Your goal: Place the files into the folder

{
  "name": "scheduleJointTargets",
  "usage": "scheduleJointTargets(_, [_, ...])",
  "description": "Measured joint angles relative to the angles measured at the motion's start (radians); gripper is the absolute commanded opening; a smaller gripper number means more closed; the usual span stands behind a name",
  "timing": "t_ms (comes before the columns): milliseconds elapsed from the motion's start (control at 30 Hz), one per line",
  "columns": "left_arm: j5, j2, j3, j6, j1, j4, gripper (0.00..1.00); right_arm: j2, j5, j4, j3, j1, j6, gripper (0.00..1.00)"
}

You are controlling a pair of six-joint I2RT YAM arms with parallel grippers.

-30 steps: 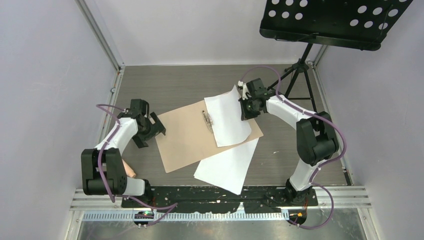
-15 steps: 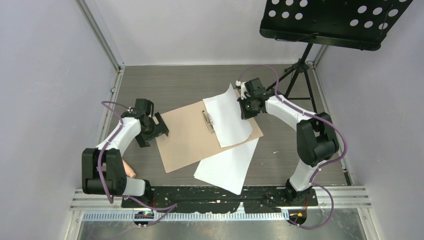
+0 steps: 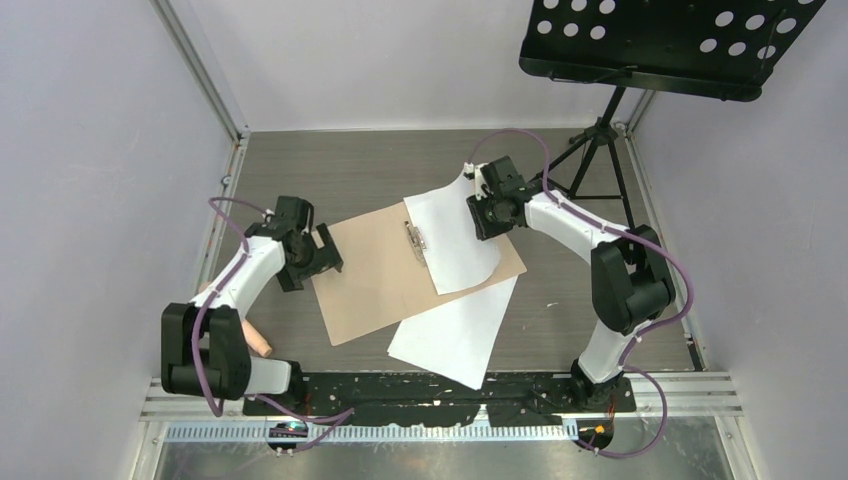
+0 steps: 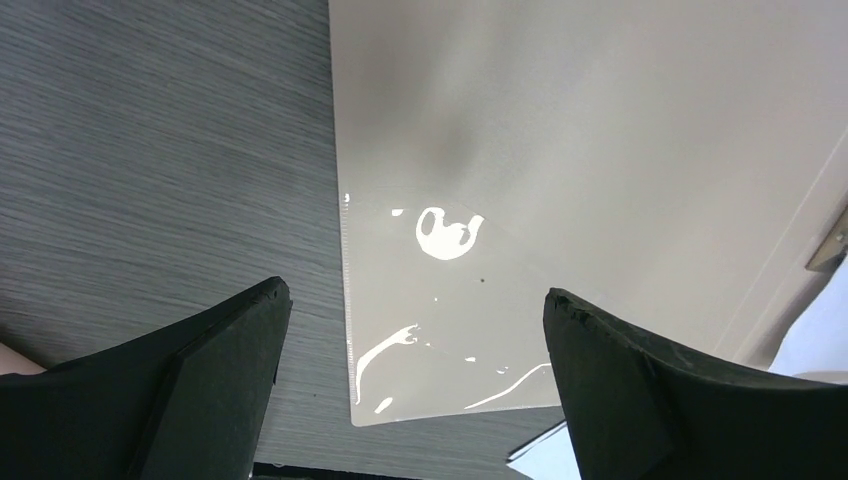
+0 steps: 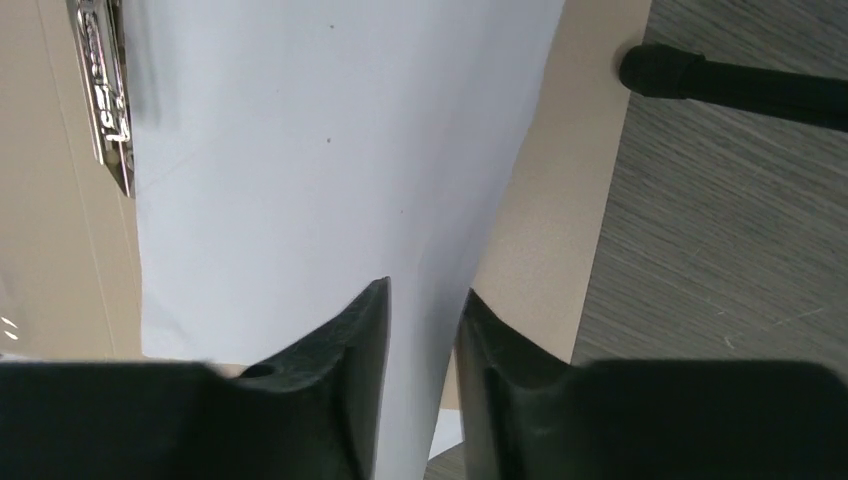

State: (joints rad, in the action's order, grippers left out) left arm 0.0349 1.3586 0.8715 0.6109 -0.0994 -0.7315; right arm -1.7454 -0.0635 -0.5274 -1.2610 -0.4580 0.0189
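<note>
The tan folder (image 3: 385, 280) lies flat mid-table with a metal clip (image 3: 415, 240) at its centre. One white sheet (image 3: 455, 240) lies on its right part. My right gripper (image 3: 480, 215) is opening around this sheet's far right edge and lifts that corner, so the paper curls up. In the right wrist view the sheet (image 5: 330, 150) runs between my fingers (image 5: 340, 360). A second white sheet (image 3: 455, 335) lies partly under the folder's near edge. My left gripper (image 3: 325, 255) is open and empty at the folder's left edge. The left wrist view shows the glossy folder corner (image 4: 600, 150) between the jaws.
A black music stand (image 3: 660, 40) on a tripod (image 3: 590, 150) stands at the back right; one tripod foot (image 5: 700, 80) rests just beyond the folder's right edge. A pinkish object (image 3: 258, 340) lies by the left arm's base. Walls enclose left, back and right.
My left gripper has moved right, up to the folder's left edge. My right gripper has shifted slightly left with the sheet's corner, which curls higher.
</note>
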Motion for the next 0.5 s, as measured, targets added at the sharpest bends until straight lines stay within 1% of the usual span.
scheduleJointTargets(33, [0.0,-0.003,0.005,-0.003,-0.006,-0.004,1.0,-0.001,0.009,-0.007,-0.005,0.001,-0.002,0.55])
scheduleJointTargets(67, [0.0,-0.006,0.01,-0.007,-0.012,-0.006,1.0,-0.001,0.02,-0.013,-0.011,0.002,-0.003,0.63])
scheduleJointTargets(100, [0.0,-0.01,0.015,-0.012,-0.021,-0.008,1.0,-0.002,0.033,-0.019,-0.018,0.002,-0.005,0.67])
scheduleJointTargets(133, [0.001,-0.014,0.021,-0.016,-0.033,-0.011,1.0,-0.002,0.045,-0.028,-0.027,0.001,-0.005,0.74])
scheduleJointTargets(167, [0.002,-0.02,0.027,-0.019,-0.047,-0.015,1.0,-0.002,0.062,-0.032,-0.036,0.0,-0.006,0.77])
scheduleJointTargets(200, [0.003,-0.026,0.032,-0.022,-0.063,-0.018,1.0,-0.002,0.079,-0.038,-0.045,0.0,-0.007,0.83])
scheduleJointTargets(333, [-0.002,-0.055,0.041,-0.033,-0.146,-0.03,1.0,-0.001,0.16,-0.061,-0.068,-0.003,-0.001,0.93])
scheduleJointTargets(500, [-0.048,-0.116,0.02,-0.027,-0.303,-0.033,0.97,0.04,0.292,-0.114,-0.05,-0.004,0.066,0.95])
